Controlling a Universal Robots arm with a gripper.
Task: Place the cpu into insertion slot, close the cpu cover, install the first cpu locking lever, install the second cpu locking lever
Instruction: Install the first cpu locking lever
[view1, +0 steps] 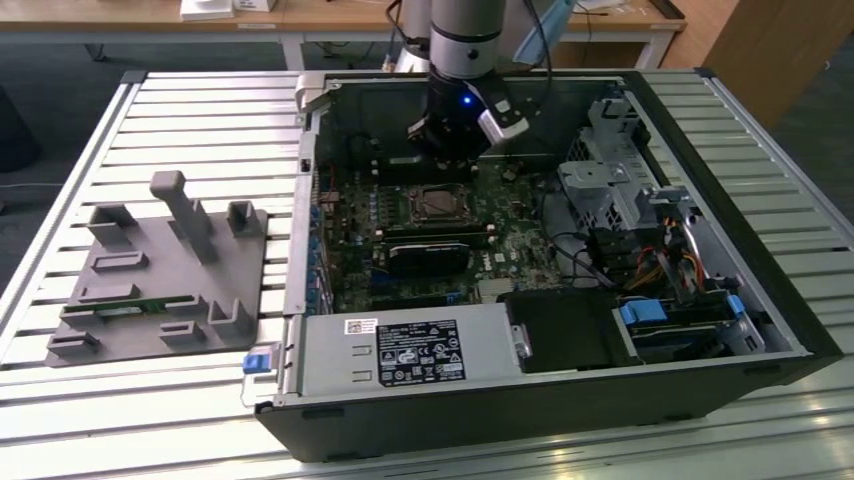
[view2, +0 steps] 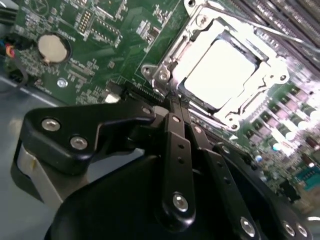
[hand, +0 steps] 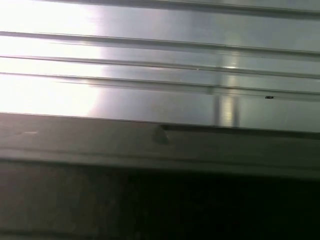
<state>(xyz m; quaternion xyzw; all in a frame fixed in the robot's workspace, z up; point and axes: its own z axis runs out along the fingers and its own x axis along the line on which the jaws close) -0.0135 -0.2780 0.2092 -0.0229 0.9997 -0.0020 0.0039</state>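
**Claw parked at the socket's edge**

Claw (view2: 176, 102) has its fingers pinched together, holding nothing. The cpu (view2: 218, 71) sits in the insertion slot (view1: 438, 203) under the cpu cover (view2: 260, 75). Thin, springy metal, probably fragile; push edges only.

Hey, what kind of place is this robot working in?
Probably a robotics lab or test workshop. An open computer case lies on a slatted aluminium table, a grey fixture block sits beside it, and wooden desks stand behind. The end effector is near the cpu.
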